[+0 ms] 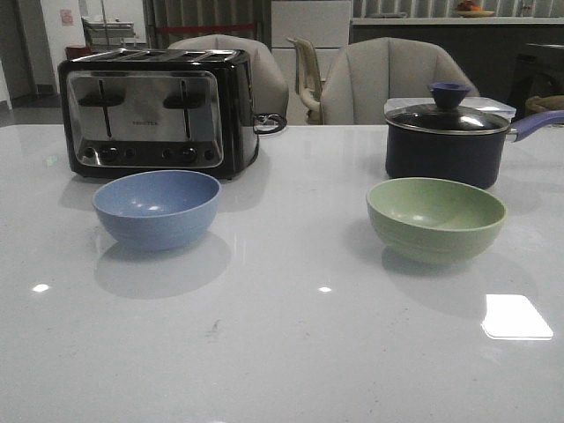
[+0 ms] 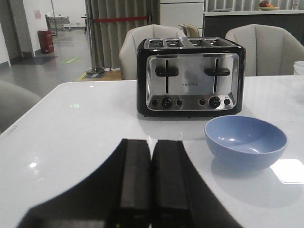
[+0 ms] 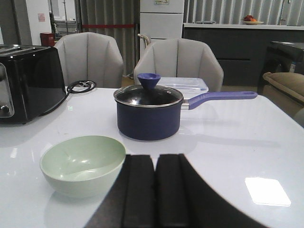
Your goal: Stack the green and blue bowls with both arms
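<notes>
Grippers both pressed together, empty: left gripper (image 2: pixel 151 190) hovered near blue bowl (image 2: pixel 245 141), right gripper (image 3: pixel 155 192) beside green bowl (image 3: pixel 82 163) over tabletop (image 1: pixel 282 352).

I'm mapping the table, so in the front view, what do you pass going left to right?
Toaster → blue bowl → green bowl → saucepan

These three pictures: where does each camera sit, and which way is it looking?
Front view: looks forward over the table at both bowls; no arm shows.
Left wrist view: on the left arm, behind the left gripper, facing toaster and blue bowl.
Right wrist view: behind the right gripper, facing green bowl and saucepan.
Shared: the toaster appears in all three.
</notes>
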You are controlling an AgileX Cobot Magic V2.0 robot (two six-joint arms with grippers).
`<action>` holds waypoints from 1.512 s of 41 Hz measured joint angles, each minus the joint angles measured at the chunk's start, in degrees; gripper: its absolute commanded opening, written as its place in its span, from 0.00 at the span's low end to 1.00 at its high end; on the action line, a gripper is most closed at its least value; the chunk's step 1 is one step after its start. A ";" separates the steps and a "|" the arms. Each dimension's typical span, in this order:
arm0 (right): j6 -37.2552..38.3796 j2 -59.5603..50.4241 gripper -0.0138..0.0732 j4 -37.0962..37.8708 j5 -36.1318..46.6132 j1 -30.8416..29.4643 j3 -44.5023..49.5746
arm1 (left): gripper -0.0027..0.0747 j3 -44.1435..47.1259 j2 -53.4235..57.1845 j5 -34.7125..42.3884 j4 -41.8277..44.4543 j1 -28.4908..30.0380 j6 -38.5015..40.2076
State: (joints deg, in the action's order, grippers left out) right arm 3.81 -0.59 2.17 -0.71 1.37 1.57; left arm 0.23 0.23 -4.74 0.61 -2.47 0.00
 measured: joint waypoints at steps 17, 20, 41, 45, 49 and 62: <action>0.00 0.00 0.20 0.00 1.12 0.00 -0.47 | 0.16 -0.10 0.00 2.70 -0.13 0.00 0.00; 0.00 0.00 0.20 0.00 -0.90 0.00 -3.04 | 0.16 -1.74 0.00 2.25 -0.22 0.00 0.00; 0.11 15.92 0.20 0.00 -25.68 0.00 -40.16 | 0.16 -39.94 -14.95 -22.78 -1.82 0.00 0.00; 0.11 20.99 0.20 0.00 -29.61 0.00 -42.79 | 0.16 -42.30 -19.06 -26.25 -2.52 0.00 0.00; 0.11 25.83 0.20 0.00 -32.71 0.00 -43.06 | 0.16 -42.56 -22.33 -27.91 -2.56 0.00 0.00; 0.11 42.28 0.20 0.00 -40.18 0.00 -43.06 | 0.16 -38.97 -29.50 -28.56 -2.69 0.00 0.00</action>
State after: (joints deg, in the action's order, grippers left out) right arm 3.92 41.69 2.17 -40.90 1.37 -41.49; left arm -38.74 -29.27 -33.31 -2.09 -2.47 0.00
